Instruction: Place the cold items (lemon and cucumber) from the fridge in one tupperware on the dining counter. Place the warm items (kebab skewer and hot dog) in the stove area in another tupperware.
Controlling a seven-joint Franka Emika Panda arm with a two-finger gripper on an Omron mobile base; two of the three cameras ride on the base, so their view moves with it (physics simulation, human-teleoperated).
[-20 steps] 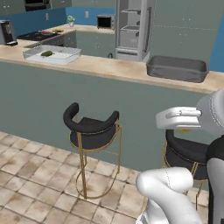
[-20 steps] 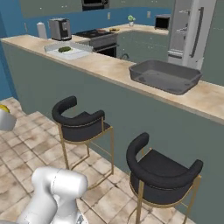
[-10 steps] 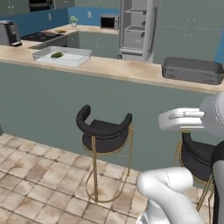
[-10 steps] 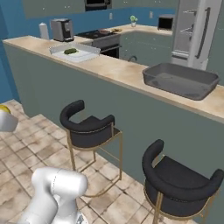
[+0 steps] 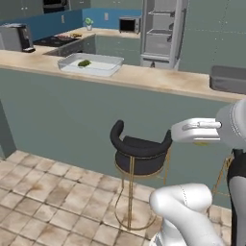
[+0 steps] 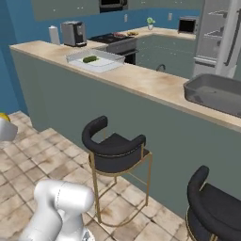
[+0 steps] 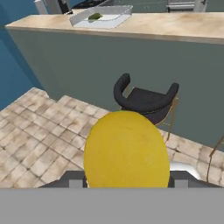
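Yellow lemon [image 7: 126, 149] is gripped between the jaws of the gripper [image 7: 126, 183], seen up close in the hand view and filling the lower middle of it. Only its sides are covered by the fingers; the tips themselves are hidden behind the fruit.

Clear tupperware [image 5: 90, 64] sits on the dining counter [image 5: 158, 79], toward the left end, with the green cucumber [image 5: 84, 63] already inside it. Same tub is seen in the right base view [image 6: 95, 60] and at the top edge of the hand view [image 7: 101, 16], just left of centre. A second, dark tub [image 6: 214, 93] rests on the counter well to the right, apart from the clear one; nothing is visible inside it.

Step in hand, as judged: the lemon is being carried to the clear tub to join the cucumber. Cold half of the task is one drop away from done; warm items near the stove [image 6: 112, 38] are not yet handled.

A black stool [image 5: 138, 155] stands between the base and the counter front, directly below the path.

Next move calls for: base brought closer and further left, arm raised above counter height, lemon centred over the clear tub beside the cucumber, then lowered and let go. Risk, as judged: the round fruit may roll out if dropped from high up or near the rim.
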